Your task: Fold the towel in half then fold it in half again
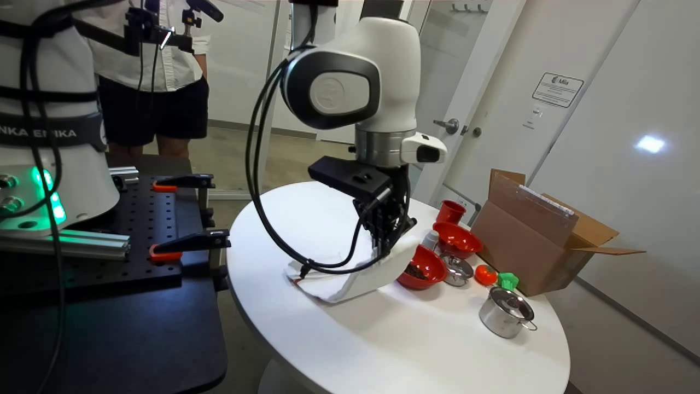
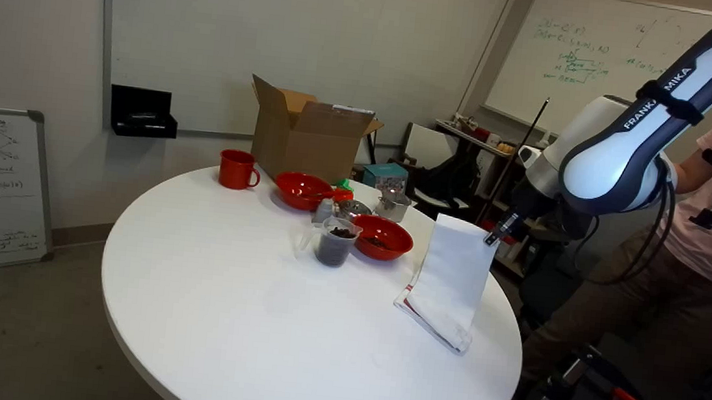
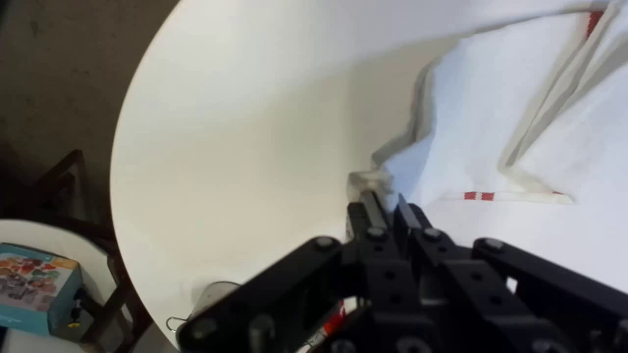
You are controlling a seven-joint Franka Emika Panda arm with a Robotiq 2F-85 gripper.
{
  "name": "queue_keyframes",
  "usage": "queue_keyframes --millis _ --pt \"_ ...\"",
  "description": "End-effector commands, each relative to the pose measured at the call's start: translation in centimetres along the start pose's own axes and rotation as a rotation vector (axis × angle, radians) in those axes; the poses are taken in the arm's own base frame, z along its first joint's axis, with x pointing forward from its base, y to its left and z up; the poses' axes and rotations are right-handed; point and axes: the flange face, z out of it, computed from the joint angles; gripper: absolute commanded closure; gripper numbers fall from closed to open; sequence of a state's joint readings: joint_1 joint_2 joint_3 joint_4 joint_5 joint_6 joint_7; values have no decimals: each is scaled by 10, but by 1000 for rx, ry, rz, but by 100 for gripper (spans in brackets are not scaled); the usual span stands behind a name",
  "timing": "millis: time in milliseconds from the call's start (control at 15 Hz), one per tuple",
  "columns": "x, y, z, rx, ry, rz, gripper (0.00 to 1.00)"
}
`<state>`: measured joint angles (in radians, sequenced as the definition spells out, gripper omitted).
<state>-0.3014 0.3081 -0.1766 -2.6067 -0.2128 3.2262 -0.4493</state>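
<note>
White, red-striped cloth: the towel [image 2: 456,278] rests its lower end on the round table [image 2: 240,319]; the gripper [image 2: 492,239], pinching the cloth's upper edge, holds the rest up, probably for folding over. Farther off, the red mug [image 2: 236,172] and cardboard box [image 2: 305,146] seem placed to leave room.

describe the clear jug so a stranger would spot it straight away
In an exterior view, start at the round white table. Find the red bowl nearer the white towel; the clear jug stands beside it. Unlike that bowl, it is see-through, its dark contents showing.
</note>
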Motion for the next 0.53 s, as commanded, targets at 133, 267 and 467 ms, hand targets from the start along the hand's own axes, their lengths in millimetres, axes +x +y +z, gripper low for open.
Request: queue_keyframes --millis 133,267,467 --pt "-9 -54 2 12 33 -97 98" --pt "-11 -76 6 37 40 -143 98" --pt "-17 -98 9 63 52 -215 98"
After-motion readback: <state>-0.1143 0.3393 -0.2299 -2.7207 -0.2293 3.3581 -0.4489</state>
